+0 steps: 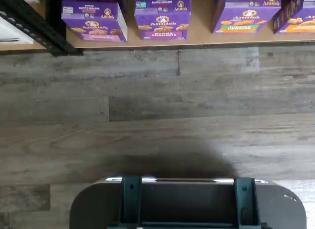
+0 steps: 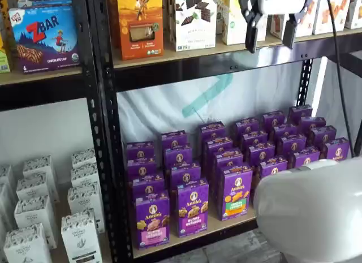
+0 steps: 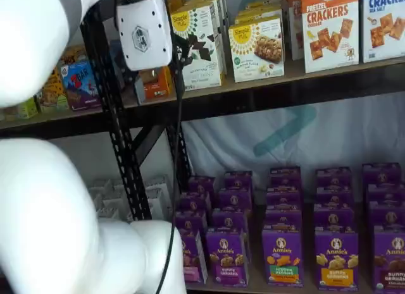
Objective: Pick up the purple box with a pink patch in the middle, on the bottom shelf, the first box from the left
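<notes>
Grey wood-plank floor point(image 1: 157, 106) fronts black perforated rack uprights point(image 2: 107, 133); a pale, perhaps plastic sheet point(image 2: 226, 99) hangs behind.

The purple box point(image 2: 151, 220) stood upright at the front of the bottom shelf point(image 2: 195, 236), a round rabbit logo above pictured snacks and a pink patch low on its face. Its neighbour, another purple carton, stood just beside it at three o'clock in a shelf view. In the wrist view the purple box point(image 1: 93, 21) sat near the shelf's edge.

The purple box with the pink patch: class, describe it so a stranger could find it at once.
Find the black rack's bottom shelf, crowded with purple Annie's cartons. Go to the front row's end beside the perforated upright: there stands the purple box. Only it has a pink patch low on its front; the next carton's is purple.
</notes>
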`<state>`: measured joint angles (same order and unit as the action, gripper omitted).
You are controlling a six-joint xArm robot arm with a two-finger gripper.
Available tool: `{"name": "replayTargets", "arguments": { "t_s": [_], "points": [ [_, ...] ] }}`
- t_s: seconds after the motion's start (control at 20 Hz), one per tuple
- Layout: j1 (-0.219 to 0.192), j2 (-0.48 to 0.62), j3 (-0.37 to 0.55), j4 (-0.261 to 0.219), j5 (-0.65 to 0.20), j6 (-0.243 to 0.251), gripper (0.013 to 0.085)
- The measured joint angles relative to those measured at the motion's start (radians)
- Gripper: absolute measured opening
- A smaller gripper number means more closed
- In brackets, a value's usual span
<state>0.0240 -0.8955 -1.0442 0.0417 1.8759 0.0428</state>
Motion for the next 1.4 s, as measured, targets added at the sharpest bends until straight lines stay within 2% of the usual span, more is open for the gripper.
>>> {"name": "replayTargets", "arguments": {
  "t_s": [0.15,0.5,0.6,0.7,0.95,1.1,1.25,1.4],
  "points": [
    [0.013,-0.008,0.053,-0.012,-0.045,0.008,0.085],
    [-0.008,-0.005,0.186,-0.009,-0.15,-0.013,0.085],
    [0.0,-0.003,0.228,-0.027,-0.19,-0.008,0.085],
    [0.005,-0.012,0.284,-0.039,-0.255,-0.004,0.085],
    [-0.024,0.003,0.419,-0.002,-0.411,-0.035,0.085],
    [-0.032,0.017,0.507,0.007,-0.537,-0.048,0.085],
    [-0.033,0.051,0.575,0.0,-0.652,-0.051,0.085],
    [-0.028,0.113,0.638,-0.032,-0.779,-0.037,0.085]
  ]
}}
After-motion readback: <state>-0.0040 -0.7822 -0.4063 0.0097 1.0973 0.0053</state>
